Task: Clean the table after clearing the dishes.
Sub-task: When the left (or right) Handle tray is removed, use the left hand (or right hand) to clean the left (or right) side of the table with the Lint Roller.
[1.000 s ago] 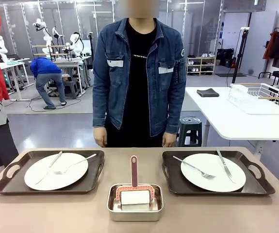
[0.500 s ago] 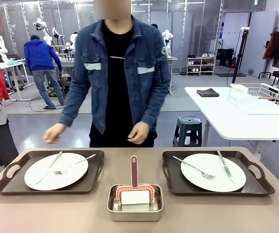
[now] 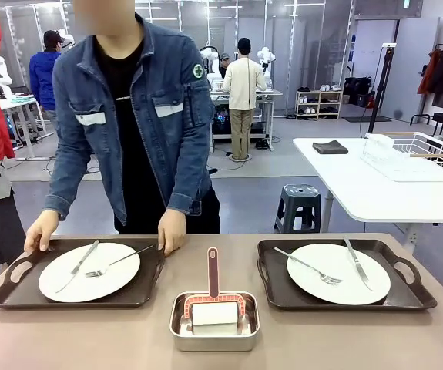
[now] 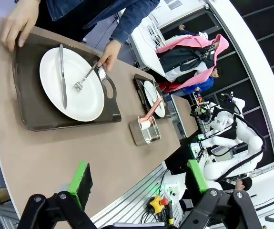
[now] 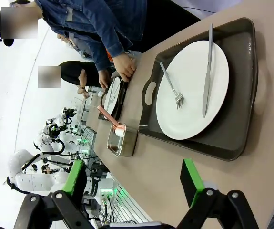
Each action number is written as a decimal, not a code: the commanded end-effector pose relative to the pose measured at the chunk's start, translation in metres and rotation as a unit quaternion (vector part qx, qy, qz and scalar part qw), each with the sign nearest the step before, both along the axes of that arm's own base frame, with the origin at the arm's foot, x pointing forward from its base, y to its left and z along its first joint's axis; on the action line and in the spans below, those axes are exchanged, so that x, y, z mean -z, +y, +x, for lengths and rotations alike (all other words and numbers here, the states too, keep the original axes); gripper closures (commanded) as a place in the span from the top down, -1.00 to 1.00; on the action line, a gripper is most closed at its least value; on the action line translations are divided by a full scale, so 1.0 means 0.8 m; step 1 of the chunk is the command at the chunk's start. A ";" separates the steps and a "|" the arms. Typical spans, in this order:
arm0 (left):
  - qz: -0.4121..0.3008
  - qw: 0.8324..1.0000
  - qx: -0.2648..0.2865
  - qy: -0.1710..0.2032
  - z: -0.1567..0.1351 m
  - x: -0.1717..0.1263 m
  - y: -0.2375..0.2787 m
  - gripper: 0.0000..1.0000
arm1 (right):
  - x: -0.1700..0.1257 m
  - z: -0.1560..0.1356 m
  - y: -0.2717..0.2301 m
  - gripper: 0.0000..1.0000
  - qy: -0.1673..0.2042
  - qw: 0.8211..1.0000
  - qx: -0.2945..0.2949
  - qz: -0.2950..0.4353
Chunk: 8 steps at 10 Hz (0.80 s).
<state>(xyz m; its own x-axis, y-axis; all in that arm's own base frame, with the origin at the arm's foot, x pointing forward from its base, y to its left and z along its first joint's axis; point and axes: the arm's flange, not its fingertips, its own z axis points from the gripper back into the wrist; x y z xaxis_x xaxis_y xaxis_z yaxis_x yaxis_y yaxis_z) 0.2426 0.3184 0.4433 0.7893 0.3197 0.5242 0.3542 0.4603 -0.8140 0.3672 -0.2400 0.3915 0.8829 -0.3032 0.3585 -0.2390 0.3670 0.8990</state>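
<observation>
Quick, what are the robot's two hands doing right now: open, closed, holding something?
Left hand: open, holding nothing.
Right hand: open, holding nothing.

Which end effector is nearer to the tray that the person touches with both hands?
The left. The left end effector hangs open just before that tray; the right end effector faces the other tray, beyond the steel pan.
</observation>
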 end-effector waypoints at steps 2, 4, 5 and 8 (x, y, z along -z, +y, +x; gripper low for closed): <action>-0.002 1.000 -0.003 -0.004 -0.003 0.000 0.002 1.00 | -0.002 -0.001 0.001 1.00 -0.003 1.000 0.001 0.008; -0.002 1.000 -0.003 -0.004 -0.003 0.000 0.002 1.00 | -0.002 -0.001 0.001 1.00 -0.003 1.000 0.001 0.008; -0.002 1.000 -0.003 -0.004 -0.003 0.000 0.002 1.00 | -0.002 -0.001 0.001 1.00 -0.003 1.000 0.001 0.008; -0.002 1.000 -0.003 -0.004 -0.003 0.000 0.002 1.00 | -0.002 -0.001 0.001 1.00 -0.003 1.000 0.001 0.008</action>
